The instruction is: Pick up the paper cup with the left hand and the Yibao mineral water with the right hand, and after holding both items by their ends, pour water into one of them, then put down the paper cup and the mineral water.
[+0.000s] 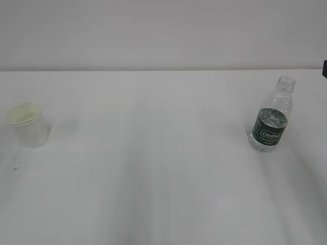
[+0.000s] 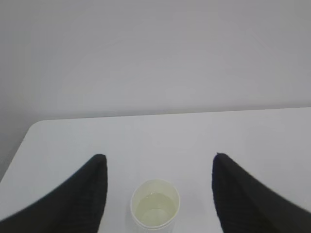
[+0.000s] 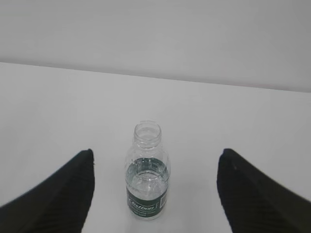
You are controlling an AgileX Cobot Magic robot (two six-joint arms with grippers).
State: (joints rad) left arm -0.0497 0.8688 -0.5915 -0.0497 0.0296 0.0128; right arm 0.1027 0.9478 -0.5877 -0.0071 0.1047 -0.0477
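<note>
The cream-white paper cup stands upright at the table's left side. In the left wrist view the paper cup holds some water and sits between the spread black fingers of my left gripper, touching neither. The uncapped Yibao mineral water stands upright at the right, partly filled, green label facing front. In the right wrist view the Yibao mineral water stands between the wide fingers of my right gripper, clear of both. Both grippers are open and hold nothing. Neither gripper shows clearly in the exterior view.
The white table ends at a pale wall behind. A dark sliver shows at the exterior view's right edge. In the left wrist view the table's rounded corner lies ahead on the left.
</note>
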